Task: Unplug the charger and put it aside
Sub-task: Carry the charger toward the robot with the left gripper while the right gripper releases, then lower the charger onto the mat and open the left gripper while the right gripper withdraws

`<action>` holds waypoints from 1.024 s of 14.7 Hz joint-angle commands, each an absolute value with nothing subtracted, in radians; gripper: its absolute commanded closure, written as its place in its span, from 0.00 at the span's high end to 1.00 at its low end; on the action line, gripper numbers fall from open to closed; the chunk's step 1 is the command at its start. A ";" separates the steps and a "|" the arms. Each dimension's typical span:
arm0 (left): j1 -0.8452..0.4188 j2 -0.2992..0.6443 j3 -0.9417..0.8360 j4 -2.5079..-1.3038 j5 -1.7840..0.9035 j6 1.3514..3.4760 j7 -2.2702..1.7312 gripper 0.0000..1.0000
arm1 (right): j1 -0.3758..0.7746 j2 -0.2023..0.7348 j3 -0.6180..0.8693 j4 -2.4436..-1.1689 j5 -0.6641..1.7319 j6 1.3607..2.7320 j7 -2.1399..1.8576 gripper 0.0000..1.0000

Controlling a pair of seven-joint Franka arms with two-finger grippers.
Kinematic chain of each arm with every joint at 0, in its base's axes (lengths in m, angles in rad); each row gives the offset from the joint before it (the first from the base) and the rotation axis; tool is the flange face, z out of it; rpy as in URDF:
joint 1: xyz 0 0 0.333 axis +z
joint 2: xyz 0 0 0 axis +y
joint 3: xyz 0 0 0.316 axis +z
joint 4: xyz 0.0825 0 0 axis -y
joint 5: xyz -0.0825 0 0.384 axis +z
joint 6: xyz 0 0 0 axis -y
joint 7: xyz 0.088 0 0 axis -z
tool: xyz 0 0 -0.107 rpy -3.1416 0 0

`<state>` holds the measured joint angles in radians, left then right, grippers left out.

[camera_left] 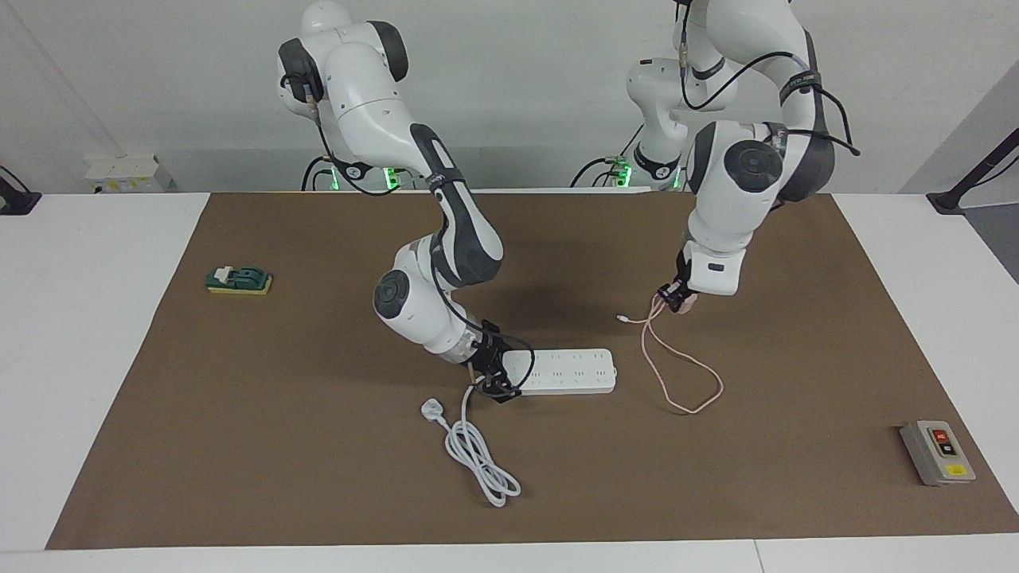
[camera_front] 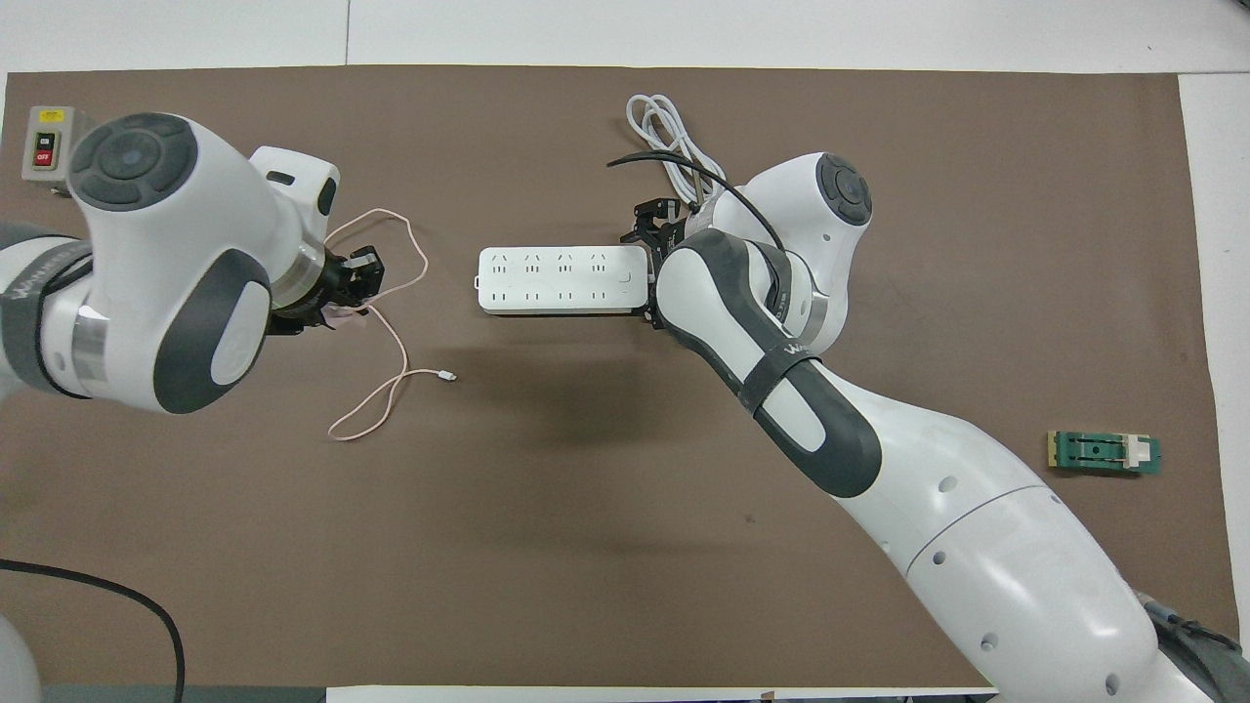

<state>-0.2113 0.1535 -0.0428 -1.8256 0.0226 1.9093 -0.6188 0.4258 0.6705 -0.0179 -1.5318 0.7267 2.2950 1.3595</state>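
Pink charger [camera_left: 683, 302] hangs pinched in our left gripper [camera_left: 677, 300] fingers, clear of the power strip [camera_left: 569, 371], which lies by our open right gripper [camera_left: 492, 376] fingers on the worktop [camera_left: 318, 446].

Robotics lab, two arms at a white table [camera_left: 80, 318], brown mat [camera_left: 318, 446], bare wall
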 commanded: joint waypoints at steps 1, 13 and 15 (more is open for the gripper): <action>-0.111 0.103 -0.049 -1.879 -0.026 1.917 -0.363 0.00 | 0.413 0.657 -0.018 -1.512 0.741 2.290 1.354 1.00; 0.187 -0.073 -0.046 -2.239 -0.273 2.057 0.302 0.00 | 0.359 0.454 -0.054 -1.529 0.623 2.094 1.382 1.00; 0.184 -0.100 -0.048 -2.319 -0.314 2.095 0.340 0.00 | 0.351 0.422 -0.054 -1.536 0.556 2.086 1.374 1.00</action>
<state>0.1764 -0.0265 -0.0397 -2.1988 -0.2634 2.0318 0.2820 0.3630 0.4655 -0.0607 -1.5083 0.6110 2.0961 1.3809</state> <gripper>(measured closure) 0.687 0.000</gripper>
